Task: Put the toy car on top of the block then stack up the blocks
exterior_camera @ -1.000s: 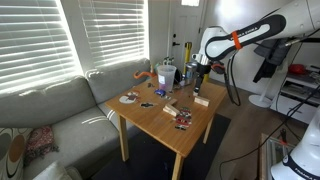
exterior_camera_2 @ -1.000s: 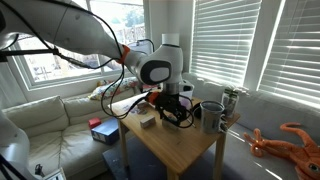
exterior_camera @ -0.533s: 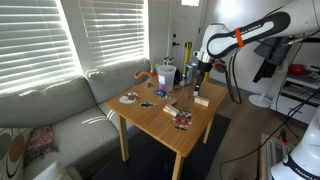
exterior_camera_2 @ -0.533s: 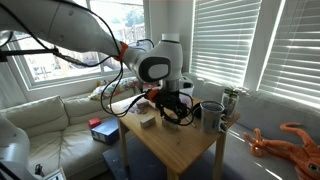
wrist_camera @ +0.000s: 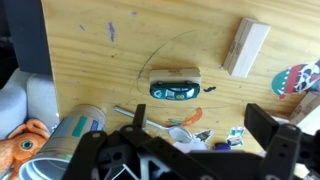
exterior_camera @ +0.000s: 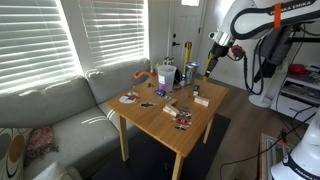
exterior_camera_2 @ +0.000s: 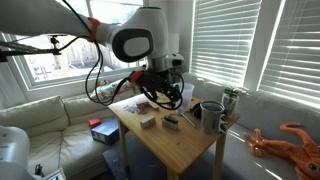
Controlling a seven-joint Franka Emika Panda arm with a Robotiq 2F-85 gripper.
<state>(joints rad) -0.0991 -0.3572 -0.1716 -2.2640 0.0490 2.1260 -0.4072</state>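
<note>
The teal and black toy car (wrist_camera: 175, 89) lies on top of a pale wooden block whose edge (wrist_camera: 175, 73) shows just behind it. A second wooden block (wrist_camera: 246, 47) lies apart from it at the upper right. In an exterior view the car and its block (exterior_camera: 200, 98) sit near the table's far edge, with another block (exterior_camera: 172, 106) nearer the middle. My gripper (wrist_camera: 198, 130) is open and empty, well above the table, and it shows in both exterior views (exterior_camera: 208, 70) (exterior_camera_2: 166, 97).
A metal spoon (wrist_camera: 150, 114) and small colourful stickers lie under the gripper. Cups (exterior_camera: 165, 75) (exterior_camera_2: 212, 115) stand at the table's back. An orange toy (wrist_camera: 20, 142) and a can (wrist_camera: 75, 130) are at the lower left. A round pale plate (exterior_camera: 129, 98) lies near the sofa side.
The arm has lifted up and away from the table. The gripper was low over the block and car; now it is high above them, and the car stays on the block.
</note>
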